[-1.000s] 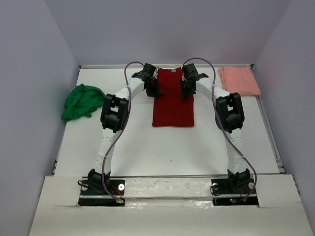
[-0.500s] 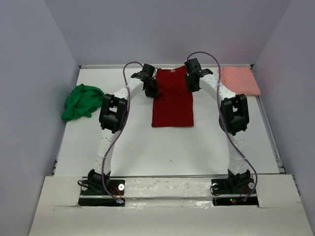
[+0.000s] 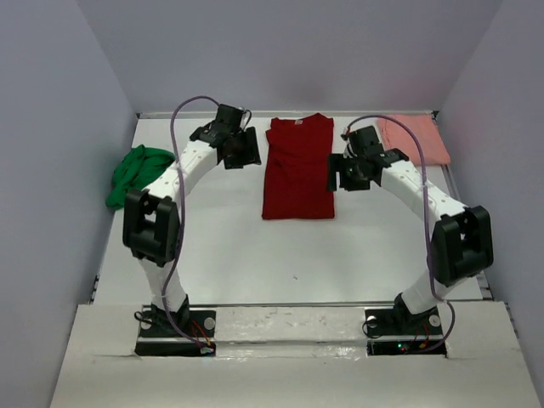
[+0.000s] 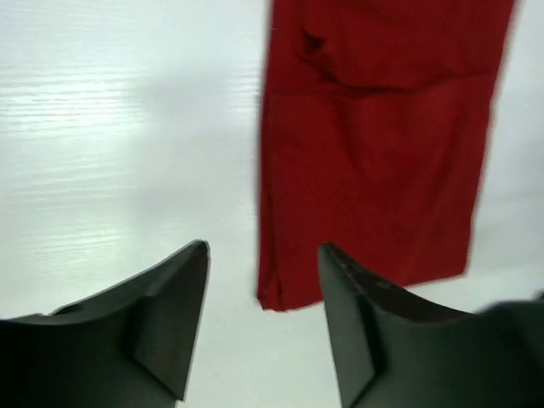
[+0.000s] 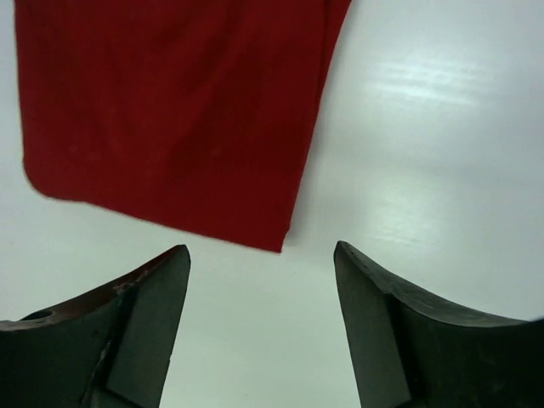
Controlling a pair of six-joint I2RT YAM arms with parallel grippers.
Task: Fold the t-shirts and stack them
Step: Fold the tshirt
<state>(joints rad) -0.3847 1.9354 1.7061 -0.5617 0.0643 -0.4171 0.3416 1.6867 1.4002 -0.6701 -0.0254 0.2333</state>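
The dark red t-shirt (image 3: 297,170) lies flat in a long narrow fold at the back middle of the table; it also shows in the left wrist view (image 4: 374,153) and the right wrist view (image 5: 170,110). My left gripper (image 3: 240,150) hovers just left of its top, open and empty (image 4: 263,255). My right gripper (image 3: 347,172) hovers off its right edge, open and empty (image 5: 262,255). The bright green t-shirt (image 3: 138,176) sits crumpled at the left. The salmon pink t-shirt (image 3: 412,138) lies folded at the back right.
White table (image 3: 289,255) with a raised rim, grey walls on three sides. Both arm bases (image 3: 174,323) stand at the near edge.
Both grippers let go of the red shirt's top and opened. The left arm swung out to the left, the right arm out to the right and nearer. The shirt lies still.
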